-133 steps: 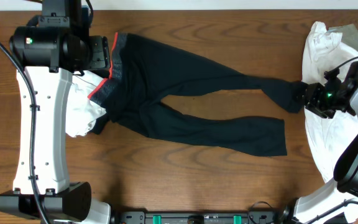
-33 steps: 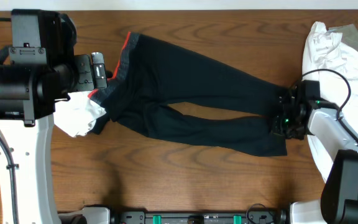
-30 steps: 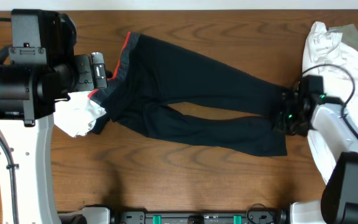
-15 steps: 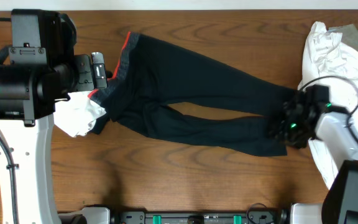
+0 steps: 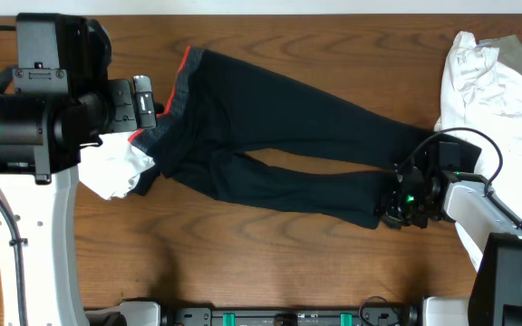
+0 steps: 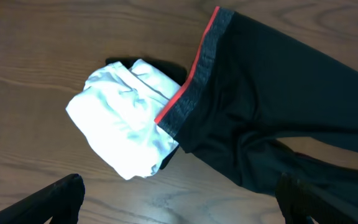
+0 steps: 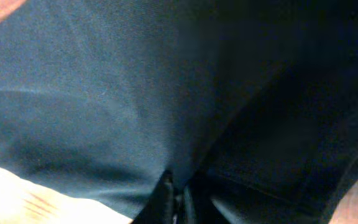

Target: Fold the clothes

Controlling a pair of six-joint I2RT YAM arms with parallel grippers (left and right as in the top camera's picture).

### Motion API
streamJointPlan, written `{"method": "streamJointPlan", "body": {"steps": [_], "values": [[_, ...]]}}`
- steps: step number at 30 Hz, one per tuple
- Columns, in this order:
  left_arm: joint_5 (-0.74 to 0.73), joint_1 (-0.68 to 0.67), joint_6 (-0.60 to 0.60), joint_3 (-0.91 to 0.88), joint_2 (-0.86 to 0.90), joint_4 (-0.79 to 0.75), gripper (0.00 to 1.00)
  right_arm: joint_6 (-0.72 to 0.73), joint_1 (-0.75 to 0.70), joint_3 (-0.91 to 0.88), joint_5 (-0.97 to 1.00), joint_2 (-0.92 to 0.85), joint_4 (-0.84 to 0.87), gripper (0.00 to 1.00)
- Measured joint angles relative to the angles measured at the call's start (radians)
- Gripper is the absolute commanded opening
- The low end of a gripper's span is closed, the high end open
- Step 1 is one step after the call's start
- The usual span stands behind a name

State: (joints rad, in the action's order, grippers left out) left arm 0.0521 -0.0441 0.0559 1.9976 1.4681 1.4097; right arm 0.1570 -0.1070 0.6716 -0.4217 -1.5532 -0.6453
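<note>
Overhead, the dark trousers (image 5: 279, 136) lie spread across the table (image 5: 270, 263). Their red-edged waistband (image 5: 178, 86) is at the upper left, and both legs run down to the right, where the cuffs meet the right gripper (image 5: 404, 205). Laid out flat like this, the garment looks ready for a lengthwise fold, cuffs carried toward the waist; that is my reading, not something shown. The right wrist view is filled with dark cloth. Its fingers (image 7: 165, 196) sit pressed together at the bottom edge with fabric drawn into them, so the gripper appears clamped on the leg end of the trousers. At the other end, the left gripper (image 6: 179, 196) hangs above the table near the waistband. Its fingers are spread wide, one at each lower corner of its own view, and hold nothing; the cloth lies below them, apart from both. A crumpled white garment (image 6: 126, 134) lies partly tucked under the waistband and could be dragged along in a fold. A white pile (image 5: 488, 81) sits at the right edge, just beside the right arm.
</note>
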Motion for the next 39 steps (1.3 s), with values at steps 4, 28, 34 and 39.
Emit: {"method": "streamJointPlan", "body": {"steps": [4,28,34,39], "values": [[0.000,0.000,0.000,0.000,0.000,0.000,1.00,-0.005,-0.001,0.016,0.003,0.000,-0.084,0.01],[0.000,0.000,0.000,0.000,0.039,0.035,0.99,0.200,-0.109,0.328,0.639,0.171,-0.542,0.06],[0.000,0.000,0.016,-0.012,0.057,0.074,1.00,0.262,-0.152,0.328,0.707,0.171,-0.538,0.17],[-0.037,0.000,0.035,-0.114,0.055,0.082,1.00,0.280,-0.173,0.328,0.709,0.171,-0.509,0.59]]}}
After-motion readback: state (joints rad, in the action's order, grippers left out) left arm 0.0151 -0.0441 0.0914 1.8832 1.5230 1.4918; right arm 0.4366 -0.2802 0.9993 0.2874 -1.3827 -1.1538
